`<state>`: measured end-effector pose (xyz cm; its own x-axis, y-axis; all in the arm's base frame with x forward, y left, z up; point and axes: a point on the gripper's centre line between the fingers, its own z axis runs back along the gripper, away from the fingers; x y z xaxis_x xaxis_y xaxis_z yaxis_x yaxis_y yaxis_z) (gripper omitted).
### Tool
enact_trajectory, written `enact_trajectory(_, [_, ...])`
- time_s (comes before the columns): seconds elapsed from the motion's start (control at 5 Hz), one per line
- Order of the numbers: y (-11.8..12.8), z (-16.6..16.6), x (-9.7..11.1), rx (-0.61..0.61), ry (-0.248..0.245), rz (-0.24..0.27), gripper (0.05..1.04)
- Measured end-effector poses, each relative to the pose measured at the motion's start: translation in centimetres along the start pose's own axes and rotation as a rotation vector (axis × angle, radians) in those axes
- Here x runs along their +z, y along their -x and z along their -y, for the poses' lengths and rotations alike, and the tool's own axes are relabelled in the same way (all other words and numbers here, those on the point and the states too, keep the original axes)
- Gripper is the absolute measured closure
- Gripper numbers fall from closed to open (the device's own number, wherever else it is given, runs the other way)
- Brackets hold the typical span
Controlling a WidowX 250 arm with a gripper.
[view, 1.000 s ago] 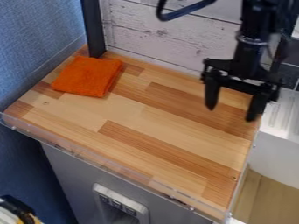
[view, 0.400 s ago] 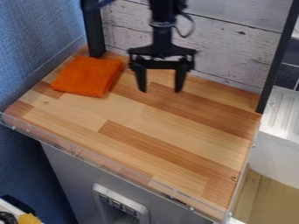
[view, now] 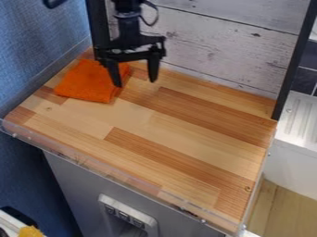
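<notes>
Two black fingers of the gripper (view: 135,83) stand wide apart and empty, poised above the right edge of the folded orange cloth (view: 90,82), which lies flat, giving them fabric to pinch.

The black gripper (view: 136,83) was open above the right edge of the orange cloth (view: 90,83), which lay folded on the wooden counter (view: 180,134).

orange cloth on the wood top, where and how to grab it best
Probably pinch the orange cloth near its right edge in the picture, coming straight down from above: it lies low and flat on the wooden top, offering little side to grip, and the open gripper hangs by that edge.
</notes>
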<state>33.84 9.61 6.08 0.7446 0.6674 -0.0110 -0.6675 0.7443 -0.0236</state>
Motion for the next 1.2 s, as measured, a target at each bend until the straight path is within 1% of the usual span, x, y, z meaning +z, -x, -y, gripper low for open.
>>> enact_trajectory(0.2, [-2.2,-2.1,1.0,0.074,0.021,0.04,0.085])
enact_trajectory(0.4, [-3.2,-3.7,1.3,0.128,0.029,0.063,0.087])
enact_trajectory(0.6, [-4.0,-4.5,1.6,0.161,0.027,0.084,0.086])
enact_trajectory(0.8, [-4.5,-4.9,0.9,0.186,0.003,0.084,0.084])
enact_trajectory(1.0, [-5.4,-5.0,0.8,0.2,-0.024,0.087,0.084])
enact_trajectory(1.2, [-6.2,-4.7,0.9,0.202,-0.055,0.088,0.137])
